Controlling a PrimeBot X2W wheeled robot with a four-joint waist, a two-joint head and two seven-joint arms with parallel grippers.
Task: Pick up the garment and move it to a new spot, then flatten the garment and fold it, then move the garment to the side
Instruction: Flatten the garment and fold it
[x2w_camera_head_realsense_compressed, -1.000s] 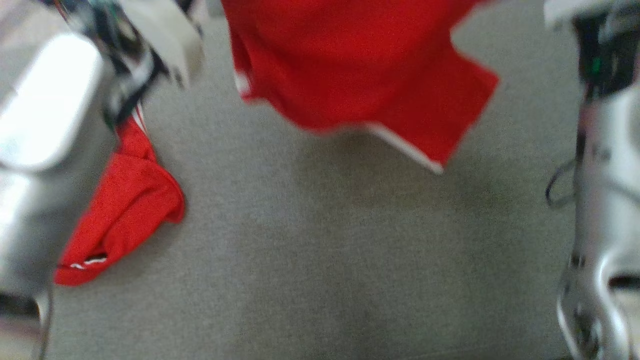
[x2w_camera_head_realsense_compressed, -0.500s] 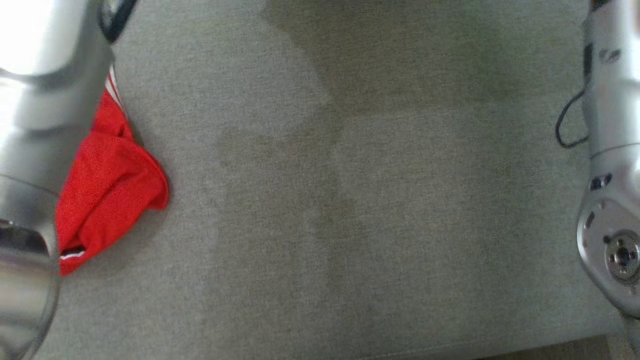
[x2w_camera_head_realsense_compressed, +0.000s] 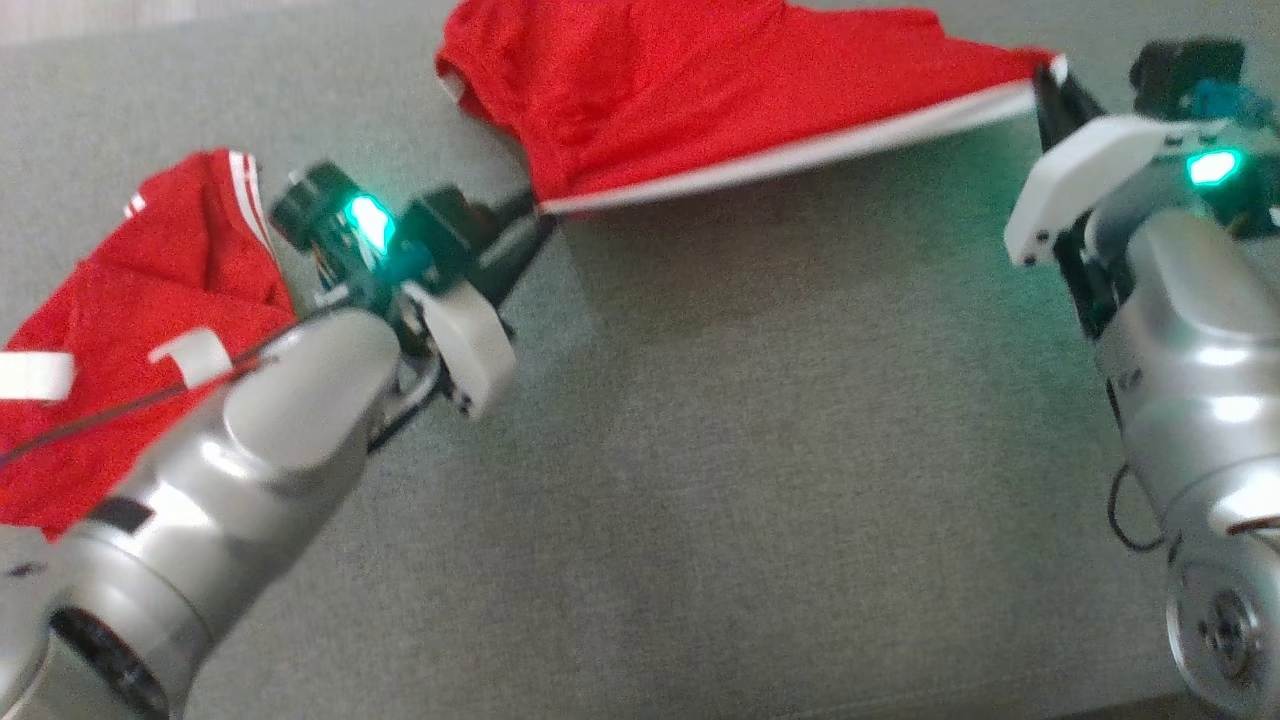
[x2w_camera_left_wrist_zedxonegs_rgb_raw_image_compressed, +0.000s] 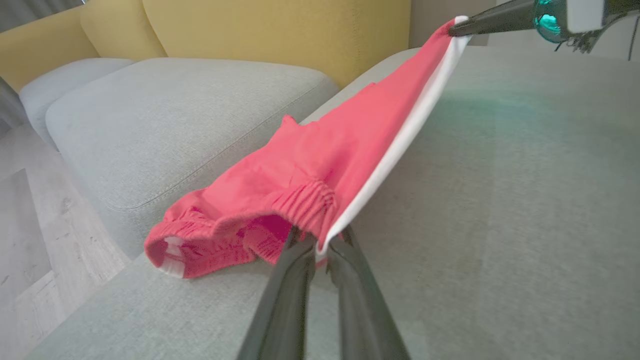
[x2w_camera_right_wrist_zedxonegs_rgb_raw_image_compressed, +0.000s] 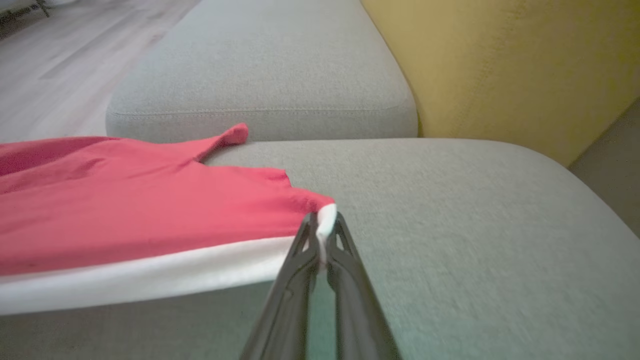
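A: Holding the garment (x2w_camera_head_realsense_compressed: 700, 90) by two ends, is it?

B: Yes. The left gripper (x2w_camera_left_wrist_zedxonegs_rgb_raw_image_compressed: 317, 240) has its jaws pinched narrow on the end of the elastic waistband (x2w_camera_left_wrist_zedxonegs_rgb_raw_image_compressed: 300, 197), right where the white side stripe (x2w_camera_left_wrist_zedxonegs_rgb_raw_image_compressed: 400, 135) begins. The right gripper (x2w_camera_right_wrist_zedxonegs_rgb_raw_image_compressed: 320, 225) has its jaws nipped together on the far end of that stripe, at the hem corner.

A: And where does the garment sit?

B: Over the grey cushion (x2w_camera_head_realsense_compressed: 750, 450), towards its far edge. The striped edge runs taut and straight between the two grippers, raised off the seat; the rest of the red cloth falls away from it and lies on the cushion, the open waistband at the rim.

A: Any brand or writing?

B: None that I can make out; the white patch at the waistband's far end is the end of the other side stripe.

A: What else is around?

B: A second red garment (x2w_camera_head_realsense_compressed: 120, 310) with white stripes lies crumpled on the same cushion beside the left forearm (x2w_camera_head_realsense_compressed: 250, 450), well apart from the first. A green light (x2w_camera_head_realsense_compressed: 365, 220) glows on each wrist. Beyond the cushion stand another grey seat (x2w_camera_left_wrist_zedxonegs_rgb_raw_image_compressed: 175, 115) and a yellow backrest (x2w_camera_left_wrist_zedxonegs_rgb_raw_image_compressed: 250, 30), with pale wooden floor (x2w_camera_left_wrist_zedxonegs_rgb_raw_image_compressed: 25, 225) alongside.
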